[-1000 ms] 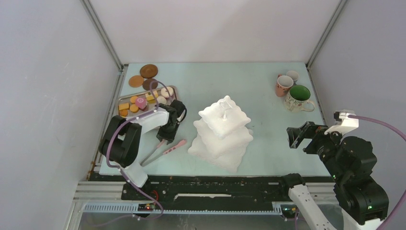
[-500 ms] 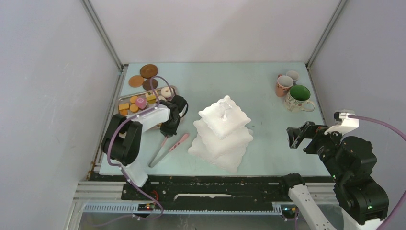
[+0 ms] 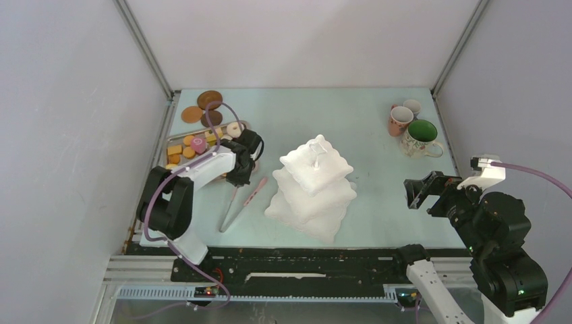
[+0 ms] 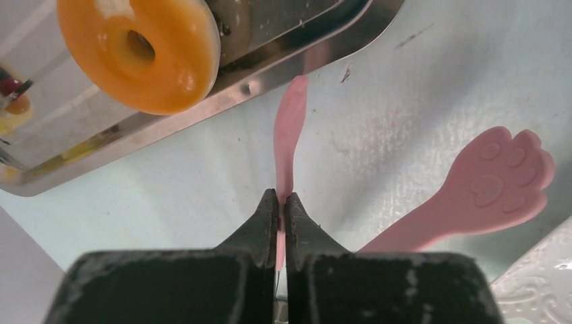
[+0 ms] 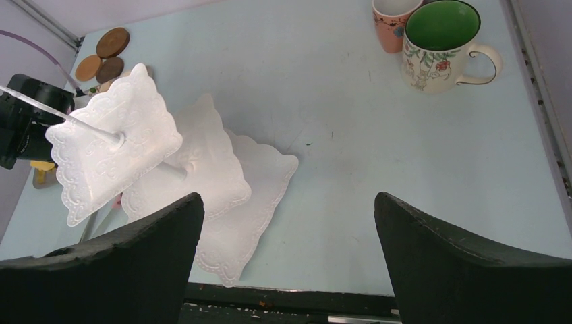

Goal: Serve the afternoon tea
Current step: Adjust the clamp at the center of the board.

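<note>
- My left gripper [image 4: 280, 202], jaws clenched on one thin arm of the pink paw-tipped tongs [image 4: 290, 128], works beside the grey metal tray [image 4: 297, 57] at nine o'clock on the worktop.
- The tongs' other arm splays free toward three o'clock in the wrist view. I judge that a one-arm pinch could let the tool swivel or slip when lifted, and it cannot squeeze shut on a cake.
- An orange-glazed donut [image 4: 138, 50] sits in the tray, with the pinched arm's tip just beside the rim, so a careless swing could snag there.
- The white three-tier wavy stand [image 3: 313, 185] stands mid-worktop, tiers bare. Three mugs [image 3: 421, 138] wait at two o'clock and the brown round coasters [image 3: 209, 100] at ten.
- My right gripper [image 5: 289, 202] hangs at four o'clock, jaws released and holding nothing.
</note>
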Robot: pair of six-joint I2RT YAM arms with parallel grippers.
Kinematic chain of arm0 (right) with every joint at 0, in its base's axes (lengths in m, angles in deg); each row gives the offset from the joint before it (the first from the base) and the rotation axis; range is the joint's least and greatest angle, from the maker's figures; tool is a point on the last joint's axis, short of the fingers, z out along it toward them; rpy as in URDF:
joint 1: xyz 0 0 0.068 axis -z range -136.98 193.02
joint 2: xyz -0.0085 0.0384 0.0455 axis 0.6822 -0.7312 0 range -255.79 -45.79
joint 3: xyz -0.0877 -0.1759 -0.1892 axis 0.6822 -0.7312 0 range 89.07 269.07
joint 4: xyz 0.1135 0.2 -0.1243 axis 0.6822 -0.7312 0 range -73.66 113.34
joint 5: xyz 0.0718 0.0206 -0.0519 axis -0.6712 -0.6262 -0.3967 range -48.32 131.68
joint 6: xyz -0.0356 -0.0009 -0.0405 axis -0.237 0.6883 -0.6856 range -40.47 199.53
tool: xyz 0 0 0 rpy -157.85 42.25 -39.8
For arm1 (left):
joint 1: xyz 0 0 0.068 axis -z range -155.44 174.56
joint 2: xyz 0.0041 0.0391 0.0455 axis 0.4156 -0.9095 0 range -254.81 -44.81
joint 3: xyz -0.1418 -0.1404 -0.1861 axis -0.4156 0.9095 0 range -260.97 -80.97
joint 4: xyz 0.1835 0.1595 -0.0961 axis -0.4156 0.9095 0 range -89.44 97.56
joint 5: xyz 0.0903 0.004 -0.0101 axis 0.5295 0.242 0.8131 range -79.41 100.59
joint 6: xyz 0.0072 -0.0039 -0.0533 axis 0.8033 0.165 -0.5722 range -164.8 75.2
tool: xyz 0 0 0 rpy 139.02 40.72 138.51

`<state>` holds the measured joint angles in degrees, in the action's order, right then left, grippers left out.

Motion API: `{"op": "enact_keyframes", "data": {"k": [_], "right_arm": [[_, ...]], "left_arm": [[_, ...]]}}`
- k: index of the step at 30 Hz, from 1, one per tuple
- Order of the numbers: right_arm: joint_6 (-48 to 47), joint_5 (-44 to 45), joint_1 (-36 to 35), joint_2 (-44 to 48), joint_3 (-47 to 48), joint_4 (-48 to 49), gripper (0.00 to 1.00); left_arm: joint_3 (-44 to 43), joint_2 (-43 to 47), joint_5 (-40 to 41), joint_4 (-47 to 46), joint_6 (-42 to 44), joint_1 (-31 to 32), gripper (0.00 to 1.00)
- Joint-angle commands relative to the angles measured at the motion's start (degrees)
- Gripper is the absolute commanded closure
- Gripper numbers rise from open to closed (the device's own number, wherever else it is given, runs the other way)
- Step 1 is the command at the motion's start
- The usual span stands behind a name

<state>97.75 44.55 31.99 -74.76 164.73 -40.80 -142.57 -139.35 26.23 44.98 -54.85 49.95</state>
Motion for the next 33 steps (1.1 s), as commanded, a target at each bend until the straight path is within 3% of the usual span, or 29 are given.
{"op": "enact_keyframes", "data": {"k": [1, 8, 16, 21, 27, 32, 33], "right_arm": [[0.08, 0.54, -0.05, -0.55, -0.02, 2.25, 0.0], [0.11, 0.11, -0.09, -0.66, -0.06, 1.76, 0.0], [-0.06, -0.55, -0.05, 0.39, -1.39, 1.3, 0.0], [0.01, -1.0, -0.09, 0.18, -1.42, 1.3, 0.0], [0.32, -1.41, -0.14, -0.12, -1.47, 1.39, 0.0], [1.59, -2.2, -0.11, 0.36, -2.96, 1.9, 0.0], [1.86, -3.01, -0.09, 0.4, -3.1, 1.91, 0.0]], "left_arm": [[-1.44, 1.47, -1.67, -3.41, -2.07, -0.07, 1.0], [-5.42, -2.96, -3.73, -5.2, -2.55, -0.16, 0.91], [-10.08, -7.31, -5.31, -5.66, -2.96, -0.16, 0.89], [-12.39, -9.78, -4.1, -4.66, -3.96, -0.16, 0.79], [-10.33, -2.37, -1.52, -3.24, -5.47, -0.16, 0.51], [0.21, 12.37, -1.93, -8.68, -7.39, -0.14, 0.05], [3.11, 15.32, -2.42, -10.87, -7.75, -0.16, 0.01]]}}
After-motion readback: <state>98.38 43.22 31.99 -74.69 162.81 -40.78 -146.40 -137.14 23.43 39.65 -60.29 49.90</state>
